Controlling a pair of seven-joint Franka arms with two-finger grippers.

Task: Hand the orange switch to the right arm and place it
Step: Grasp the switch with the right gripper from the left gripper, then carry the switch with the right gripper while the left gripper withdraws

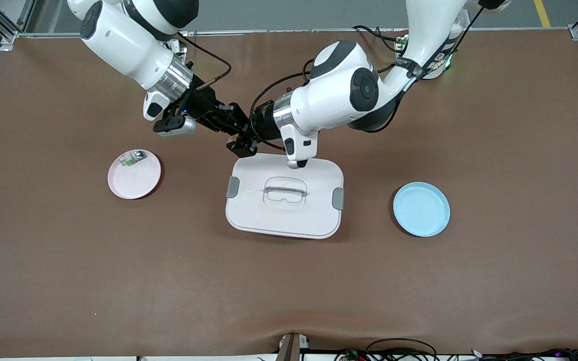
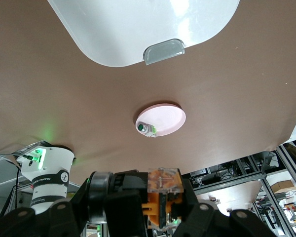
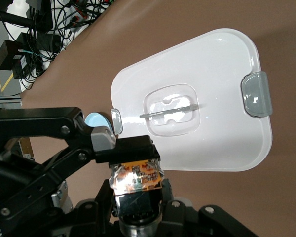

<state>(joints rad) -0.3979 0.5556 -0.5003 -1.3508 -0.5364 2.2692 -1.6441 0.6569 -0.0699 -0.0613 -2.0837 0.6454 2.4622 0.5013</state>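
The orange switch point(image 1: 242, 135), a small black block with an orange middle and a clear cap, hangs in the air between the two grippers, over the table just past the white lid's edge. My left gripper point(image 1: 244, 144) reaches in from the left arm's end and its fingers sit shut against the switch point(image 2: 163, 196). My right gripper point(image 1: 230, 124) comes from the right arm's end and its fingers are also shut on the switch point(image 3: 137, 178), whose black body fills its jaws. Both grippers meet tip to tip.
A white rectangular lid point(image 1: 249, 210) with grey clips lies mid-table. A pink plate point(image 1: 138, 185) holding a small green-and-white part point(image 1: 131, 159) lies toward the right arm's end. An empty blue plate point(image 1: 422, 210) lies toward the left arm's end.
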